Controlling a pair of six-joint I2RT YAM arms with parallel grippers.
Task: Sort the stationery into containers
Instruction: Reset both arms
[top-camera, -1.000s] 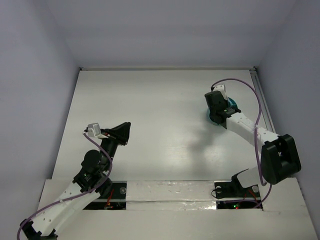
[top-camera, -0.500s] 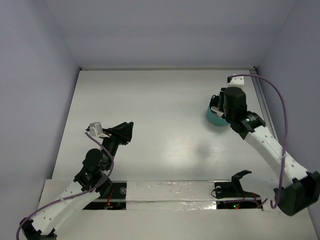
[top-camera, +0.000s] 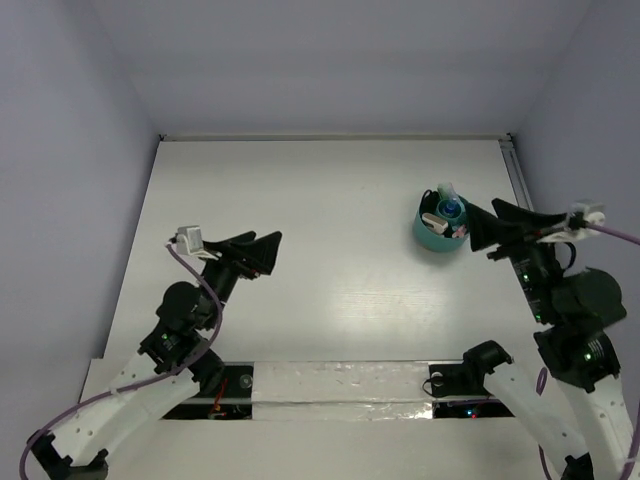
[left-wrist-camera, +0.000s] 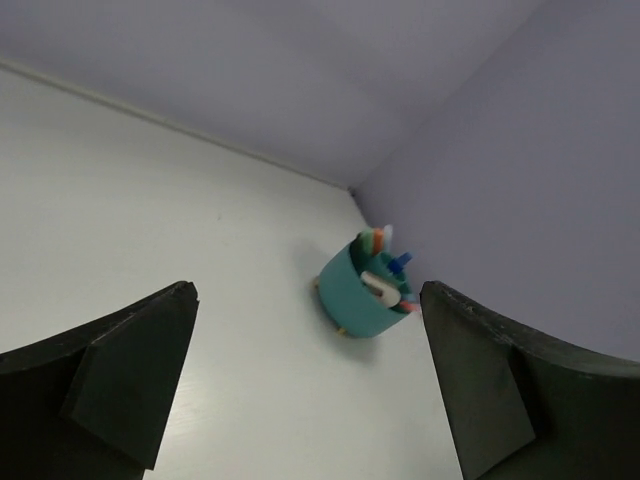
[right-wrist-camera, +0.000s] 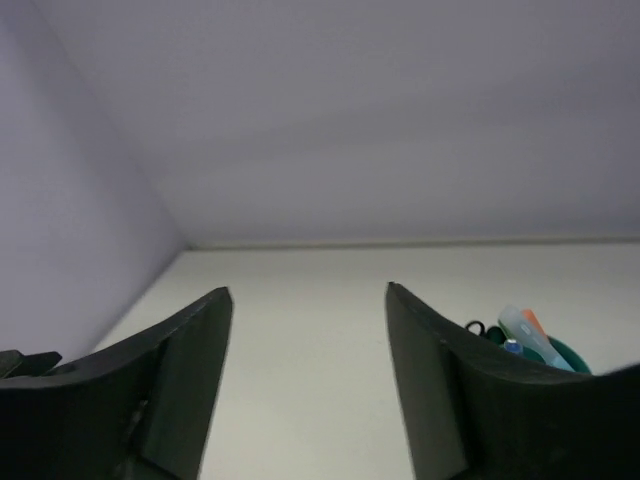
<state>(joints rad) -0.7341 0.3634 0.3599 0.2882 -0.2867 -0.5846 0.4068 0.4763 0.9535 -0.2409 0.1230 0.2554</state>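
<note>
The teal cup (top-camera: 424, 238) stands at the table's far right with the stationery (top-camera: 446, 208) upright inside it: blue, orange and pale caps and a white piece show. In the left wrist view the cup (left-wrist-camera: 355, 298) lies well ahead, the stationery (left-wrist-camera: 386, 240) poking over its rim. My right gripper (top-camera: 482, 212) hovers just right of the cup, open and empty; its own view (right-wrist-camera: 308, 290) shows the cup's rim (right-wrist-camera: 570, 352) behind the right finger. My left gripper (top-camera: 262, 246) is open and empty at the near left, far from the cup (left-wrist-camera: 308, 290).
A white table (top-camera: 320, 200) is enclosed by pale lilac walls (top-camera: 330, 60) at the back and both sides. A metal rail (top-camera: 520, 180) runs along the right edge. Both arm bases sit at the near edge.
My right gripper has risen from over the cup, moved slightly right and opened. My left gripper has opened wide and shifted slightly right.
</note>
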